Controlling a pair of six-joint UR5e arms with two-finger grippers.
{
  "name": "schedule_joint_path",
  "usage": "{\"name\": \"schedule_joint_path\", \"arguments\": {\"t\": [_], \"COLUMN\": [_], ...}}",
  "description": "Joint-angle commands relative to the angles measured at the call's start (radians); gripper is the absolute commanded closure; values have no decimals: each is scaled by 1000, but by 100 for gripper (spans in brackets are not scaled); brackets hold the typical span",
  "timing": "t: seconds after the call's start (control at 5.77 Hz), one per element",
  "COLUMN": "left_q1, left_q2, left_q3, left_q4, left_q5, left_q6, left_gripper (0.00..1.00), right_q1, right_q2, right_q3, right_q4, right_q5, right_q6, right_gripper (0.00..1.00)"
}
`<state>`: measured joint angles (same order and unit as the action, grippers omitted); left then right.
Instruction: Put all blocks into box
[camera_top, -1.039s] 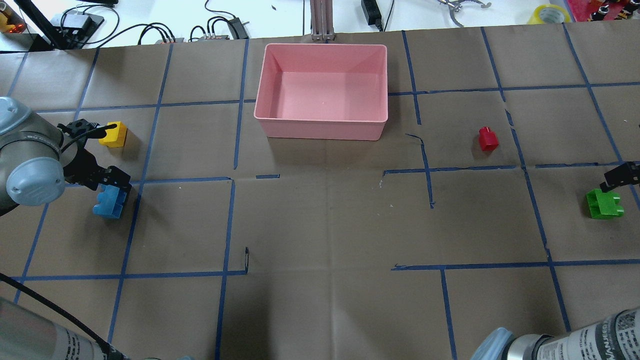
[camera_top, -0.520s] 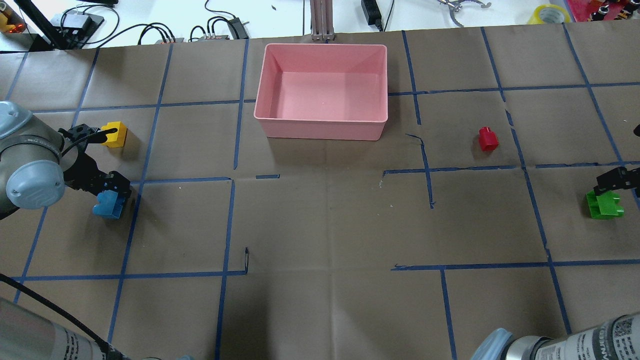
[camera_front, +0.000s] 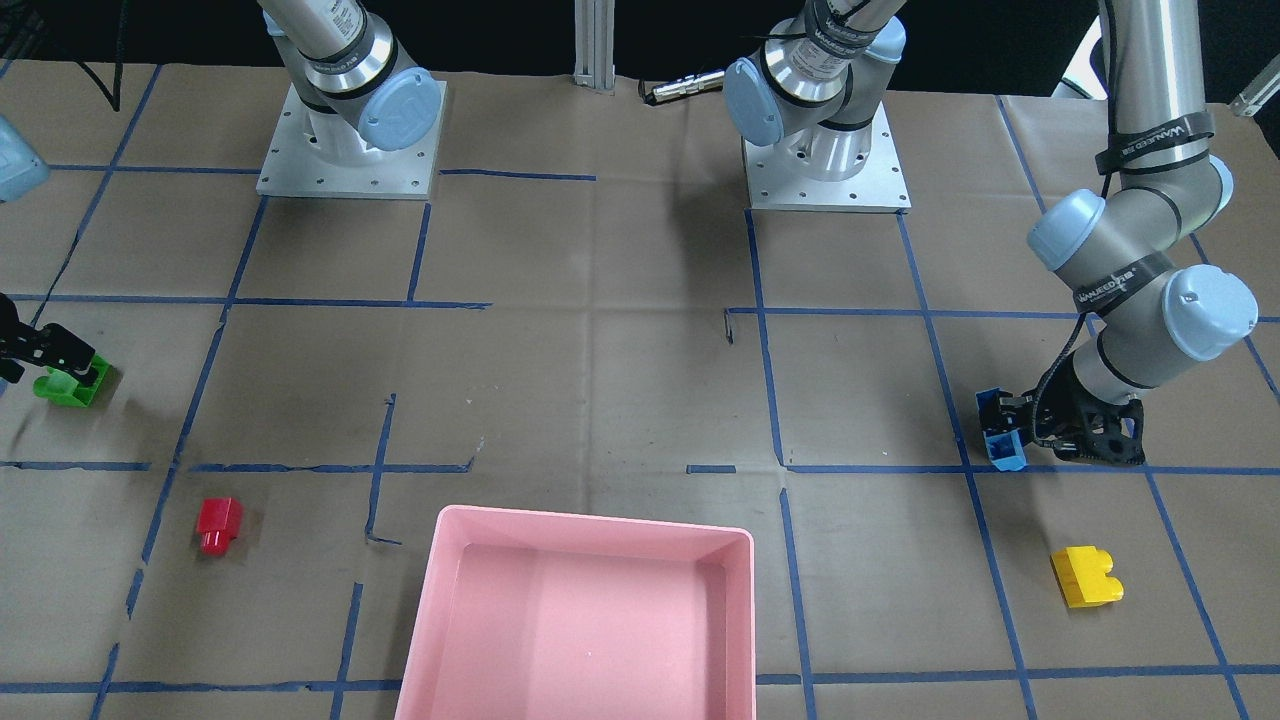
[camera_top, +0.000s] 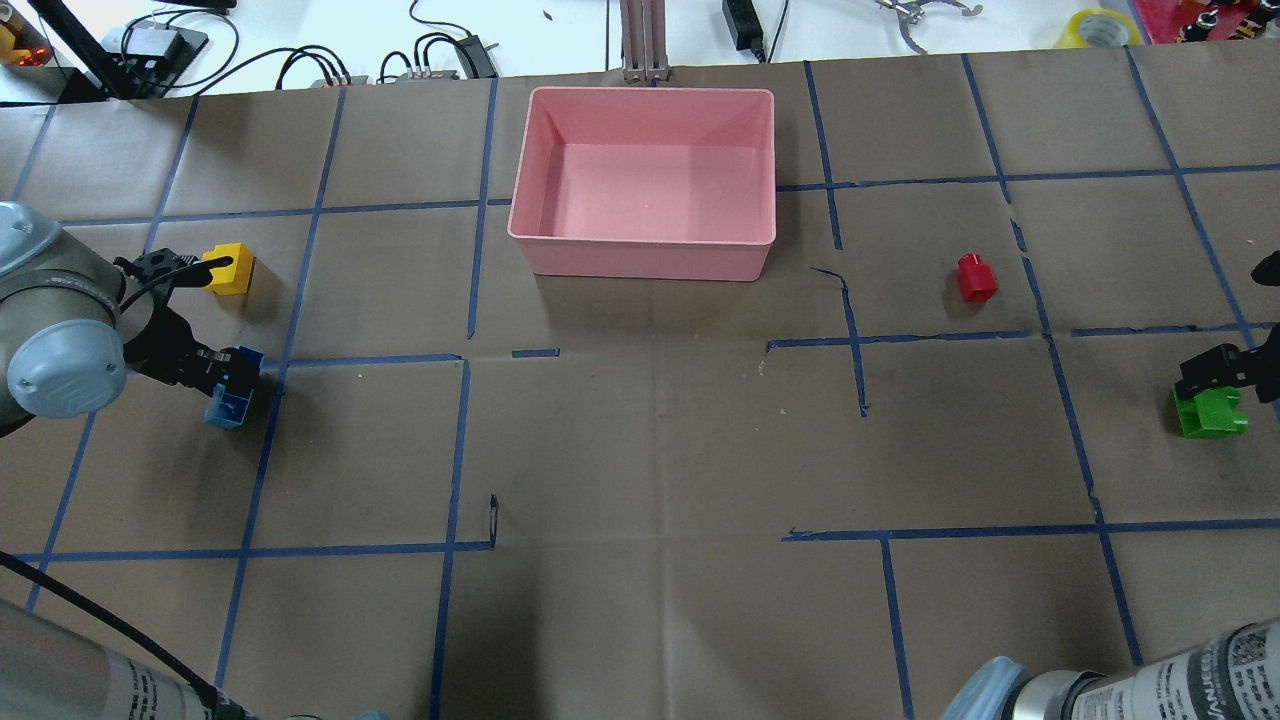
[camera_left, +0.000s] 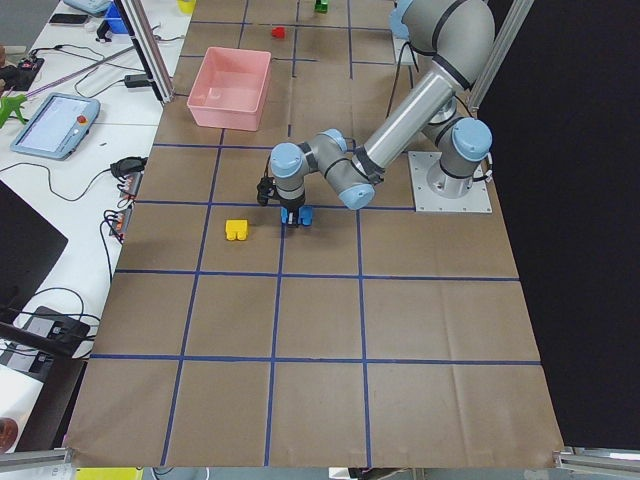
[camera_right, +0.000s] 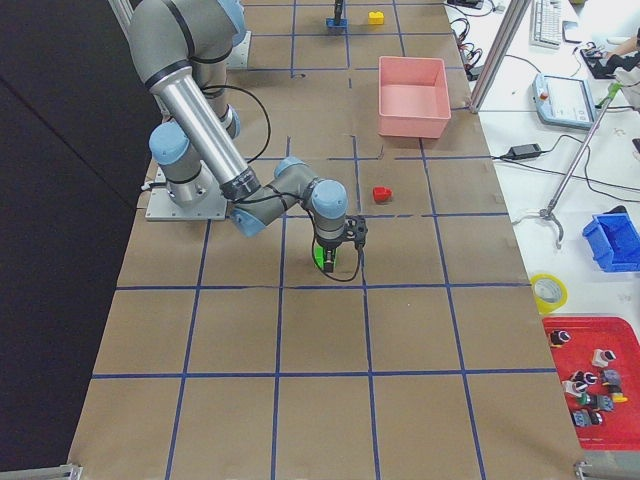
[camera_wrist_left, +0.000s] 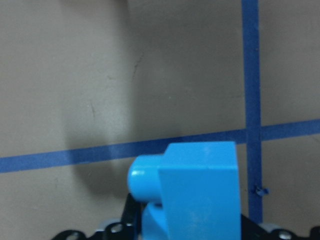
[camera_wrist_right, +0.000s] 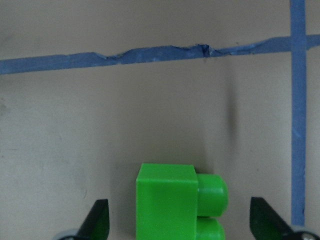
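Left gripper (camera_front: 1006, 428) points down, clamping blue brick (camera_front: 1004, 455).

Wrist views: we see blue brick (camera_wrist_left: 200, 195) & green brick (camera_wrist_right: 167, 200) cut off at btm edge.

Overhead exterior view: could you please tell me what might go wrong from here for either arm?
1. The left tool grips the long blue plastic studded brick tilted; it could slip on the way to the pink plastic box.
2. The right tool is open astride the green plastic studded brick, whose studs face one finger; closing could twist it.
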<state>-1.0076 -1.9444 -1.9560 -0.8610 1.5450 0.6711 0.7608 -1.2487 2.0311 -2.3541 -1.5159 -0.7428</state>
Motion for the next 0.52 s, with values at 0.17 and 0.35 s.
{"name": "schedule_joint_path", "arguments": {"t": [0.17,0.35], "left_q1": [-48,-55], "left_q2": [53,50], "left_q3": [156,175], "left_q4": [-190,-217], "left_q5": [-6,-6], "left_q6": [-30,-33], "left_gripper": [96,100], "right_q1": [0,0], "right_q2": [25,23], "right_q3": [0,4], "right_q4": [-34,-28], "right_q5": [-1,-6], "right_q6": [-3,-3], "right_gripper": [2,2]}}
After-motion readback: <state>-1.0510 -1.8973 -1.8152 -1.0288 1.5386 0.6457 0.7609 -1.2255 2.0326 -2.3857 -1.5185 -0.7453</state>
